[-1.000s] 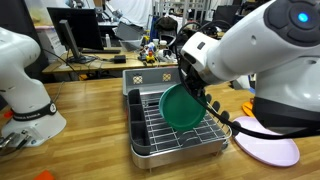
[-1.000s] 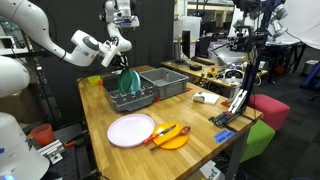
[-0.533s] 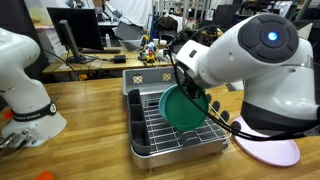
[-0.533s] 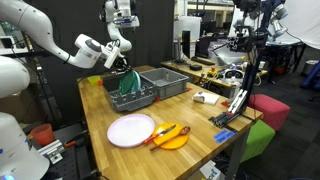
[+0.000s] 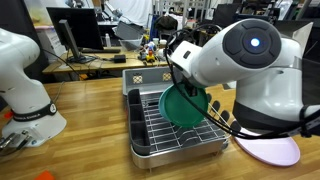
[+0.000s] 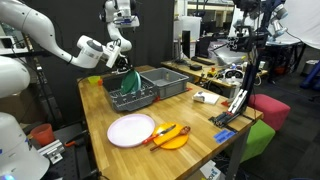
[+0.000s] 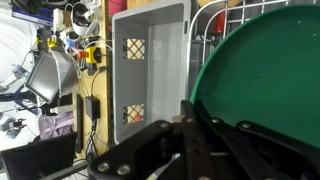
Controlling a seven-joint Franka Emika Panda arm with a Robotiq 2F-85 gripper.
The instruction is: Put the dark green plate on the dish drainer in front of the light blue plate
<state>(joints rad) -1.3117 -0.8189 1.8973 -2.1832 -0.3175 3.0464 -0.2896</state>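
**Green plate held on edge over the rack**

The gripper (image 5: 189, 88) is clamped narrowly on the upper rim of the dark green plate (image 5: 183, 106), its fingers (image 7: 192, 135) pinching the edge at about 9 o'clock of the disc in the wrist view. The plate stands on edge, not flat. In an exterior view its hollow face turns toward 8 o'clock and its top leans away toward 2 o'clock, so the round disc reads as a tall oval with its long axis close to upright. Its lower rim is down at the wires on the 3 o'clock side of the dish drainer (image 5: 150, 148); whether it touches them cannot be told.

In an exterior view the plate (image 6: 127, 85) sits over the dish drainer (image 6: 131, 100), with the gripper (image 6: 122, 68) at its 12 o'clock. A grey bin (image 6: 166, 84) stands just beside the rack at 3 o'clock. A pale lavender plate (image 6: 131, 130) lies flat on the wooden table (image 6: 200, 125) at 6 o'clock of the rack, and an orange plate (image 6: 172, 138) lies at its 3 o'clock.

Any lettering on the arm or the objects is too small to read.
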